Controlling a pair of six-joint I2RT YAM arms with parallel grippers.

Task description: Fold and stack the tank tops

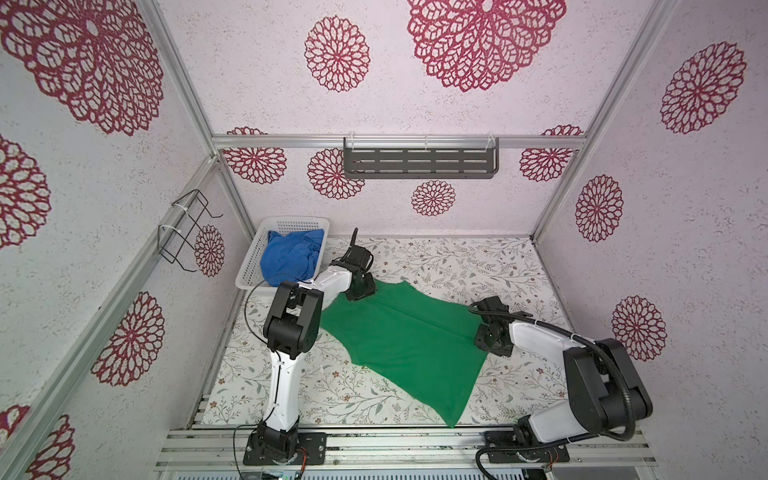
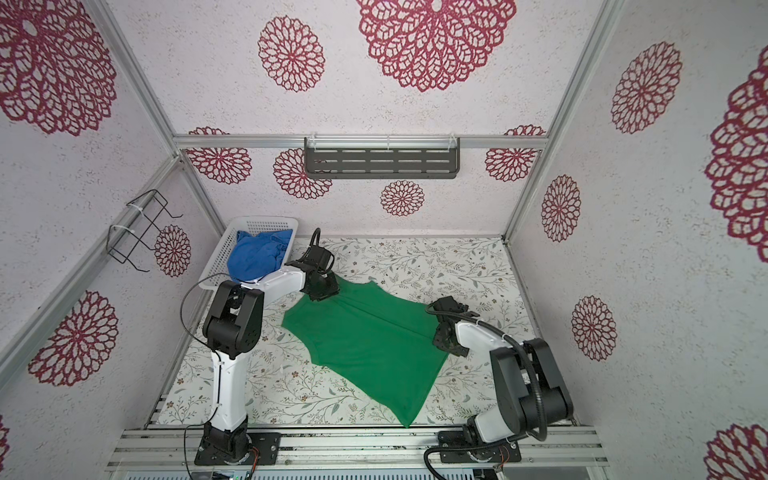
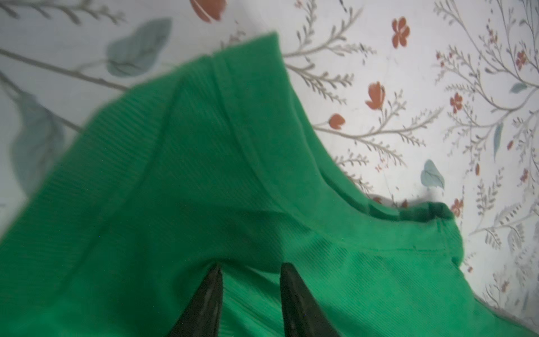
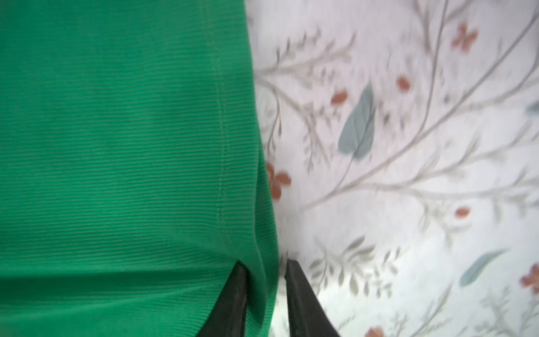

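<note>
A green tank top (image 1: 403, 336) (image 2: 365, 336) lies spread aslant across the floral table, one corner reaching the front edge. A ridge in the cloth runs between my two grippers. My left gripper (image 1: 360, 291) (image 2: 322, 291) (image 3: 250, 265) is at its far-left end by the straps, part open over the green fabric (image 3: 204, 175). My right gripper (image 1: 478, 334) (image 2: 438, 332) (image 4: 264, 262) is at the right side edge, with the stitched hem (image 4: 116, 146) between its part-open fingers. A crumpled blue tank top (image 1: 291, 257) (image 2: 253, 257) lies in the white basket (image 1: 291, 222) (image 2: 266, 222) at the back left.
The basket stands right behind my left arm's elbow. A grey slotted shelf (image 1: 419, 162) hangs on the back wall and a black wire rack (image 1: 187, 228) on the left wall. Aluminium rails (image 1: 395, 444) run along the front, and bare floral table (image 1: 457, 266) shows at the back right.
</note>
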